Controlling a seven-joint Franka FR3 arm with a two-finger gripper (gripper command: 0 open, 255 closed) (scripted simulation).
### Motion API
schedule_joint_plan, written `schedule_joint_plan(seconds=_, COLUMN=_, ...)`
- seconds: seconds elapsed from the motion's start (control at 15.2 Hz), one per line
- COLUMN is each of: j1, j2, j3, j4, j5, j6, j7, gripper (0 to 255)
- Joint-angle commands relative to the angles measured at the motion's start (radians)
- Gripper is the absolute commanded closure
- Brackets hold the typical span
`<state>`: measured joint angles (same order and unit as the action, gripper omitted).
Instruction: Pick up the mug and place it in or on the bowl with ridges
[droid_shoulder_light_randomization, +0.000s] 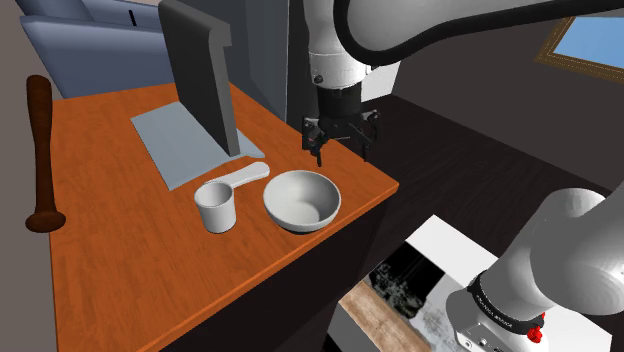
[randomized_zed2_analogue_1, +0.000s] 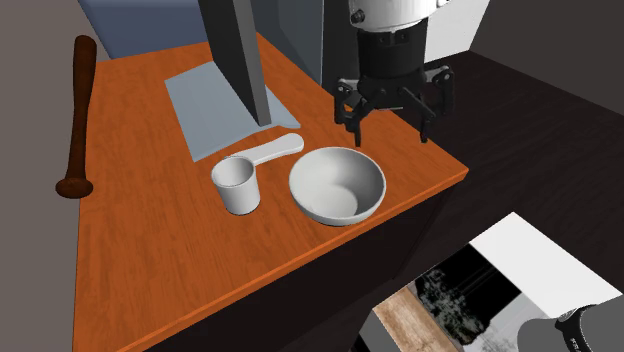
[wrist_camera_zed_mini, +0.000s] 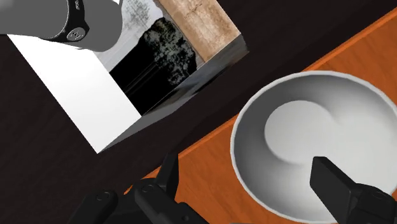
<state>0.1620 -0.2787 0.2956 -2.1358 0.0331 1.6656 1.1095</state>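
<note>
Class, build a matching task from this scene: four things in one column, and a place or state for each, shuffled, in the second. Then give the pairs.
Column one:
1 mug
2 bowl
3 gripper
4 dark club

Column two:
A in the air, fingers apart
B empty, near the table's corner
C lying along the table's edge
D upright beside the bowl

Pairs: 1-D, 2-B, 3-A, 4-C

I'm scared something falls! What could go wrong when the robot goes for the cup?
1. The open black gripper hangs on the far side of the pale grey round bowl from the small white mug. If it crosses low, it might knock the bowl.
2. The bowl sits near the orange table's edge, so a knock could push it off.
</note>
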Motion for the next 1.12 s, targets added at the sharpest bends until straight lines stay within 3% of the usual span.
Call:
schedule_joint_plan(seconds=0.0, j1=0.012, j2=0.129, j3=0.013, j4=0.018, j5=-0.007, j6=0.26, j7=-0.065, gripper=0)
schedule_joint_plan(seconds=0.07, j1=0.022, j2=0.162, j3=0.013, j4=0.034, j5=-0.013, j6=0.282, j7=-0.054, gripper=0)
schedule_joint_plan(seconds=0.13, j1=0.017, j2=0.06, j3=0.014, j4=0.027, j5=-0.007, j6=-0.036, j7=0.116, gripper=0)
schedule_joint_plan(seconds=0.2, j1=0.017, j2=0.06, j3=0.013, j4=0.027, j5=-0.007, j6=-0.036, j7=0.116, gripper=0)
schedule_joint_plan(seconds=0.59, j1=0.037, j2=0.201, j3=0.048, j4=0.064, j5=-0.016, j6=0.161, j7=0.214, gripper=0)
schedule_joint_plan(seconds=1.06, j1=0.071, j2=0.395, j3=0.068, j4=0.172, j5=-0.075, j6=0.354, j7=0.334, gripper=0)
